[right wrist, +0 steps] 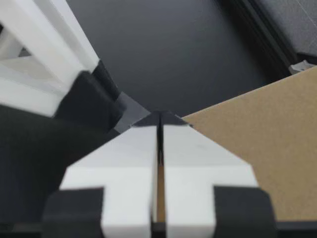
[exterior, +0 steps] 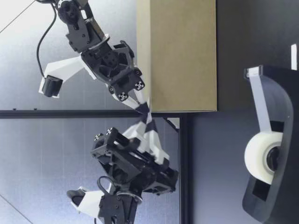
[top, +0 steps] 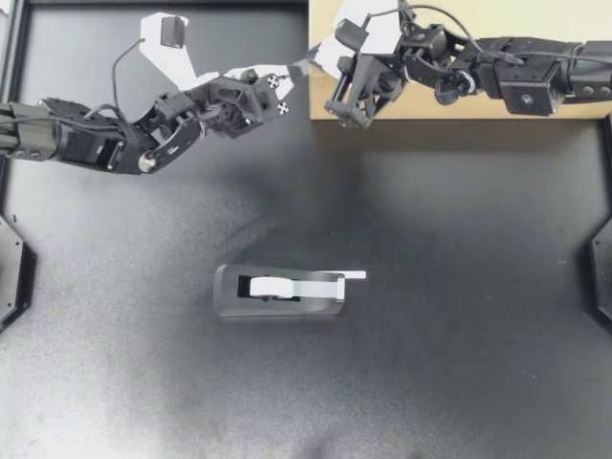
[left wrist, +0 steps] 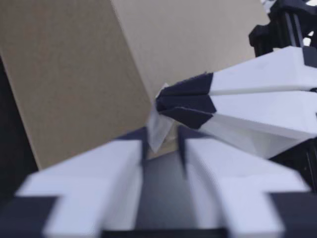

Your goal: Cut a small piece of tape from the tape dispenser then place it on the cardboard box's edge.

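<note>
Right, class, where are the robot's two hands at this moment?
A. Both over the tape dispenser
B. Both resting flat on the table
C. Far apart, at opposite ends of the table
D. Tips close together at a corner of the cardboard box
D: in the top view my left hand and my right hand bring their tips close together at a corner of the cardboard box, while the tape dispenser sits apart mid-table.

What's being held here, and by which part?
My right gripper pinches the small tape piece by one end; my left gripper holds nothing.
</note>
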`<state>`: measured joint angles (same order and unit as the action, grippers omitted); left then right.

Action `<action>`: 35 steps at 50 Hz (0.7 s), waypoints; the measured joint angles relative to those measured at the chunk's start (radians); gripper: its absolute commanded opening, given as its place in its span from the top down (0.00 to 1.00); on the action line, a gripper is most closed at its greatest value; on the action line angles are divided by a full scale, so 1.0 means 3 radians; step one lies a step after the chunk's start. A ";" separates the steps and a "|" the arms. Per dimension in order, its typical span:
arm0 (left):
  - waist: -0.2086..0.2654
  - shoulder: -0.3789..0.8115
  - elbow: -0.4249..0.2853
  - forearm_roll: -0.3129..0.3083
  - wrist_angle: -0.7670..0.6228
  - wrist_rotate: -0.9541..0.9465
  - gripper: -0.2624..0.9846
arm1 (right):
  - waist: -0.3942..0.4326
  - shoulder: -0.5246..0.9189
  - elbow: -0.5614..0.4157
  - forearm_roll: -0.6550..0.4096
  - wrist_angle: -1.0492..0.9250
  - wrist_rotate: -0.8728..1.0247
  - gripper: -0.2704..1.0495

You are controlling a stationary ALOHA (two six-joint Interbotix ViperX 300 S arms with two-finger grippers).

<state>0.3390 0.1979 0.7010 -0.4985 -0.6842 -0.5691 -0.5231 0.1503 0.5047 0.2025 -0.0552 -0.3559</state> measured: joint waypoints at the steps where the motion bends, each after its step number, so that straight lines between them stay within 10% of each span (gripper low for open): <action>1: 0.0000 0.0000 0.0000 0.0000 0.0005 0.0000 0.43 | 0.0000 0.0000 0.0000 0.0000 0.0000 0.0000 0.88; 19: -0.0020 -0.0072 0.0143 0.0005 0.0005 0.0077 0.48 | -0.0005 -0.0061 0.0000 0.0000 0.0005 0.0036 0.88; 35: -0.0368 -0.0583 0.0476 0.0036 0.0005 0.0818 0.49 | 0.0337 -0.0660 0.0148 0.0000 0.0072 0.0056 0.88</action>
<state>0.2286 0.0230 0.8437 -0.4878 -0.6826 -0.3237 -0.4218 -0.0476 0.5492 0.2025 -0.0337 -0.3390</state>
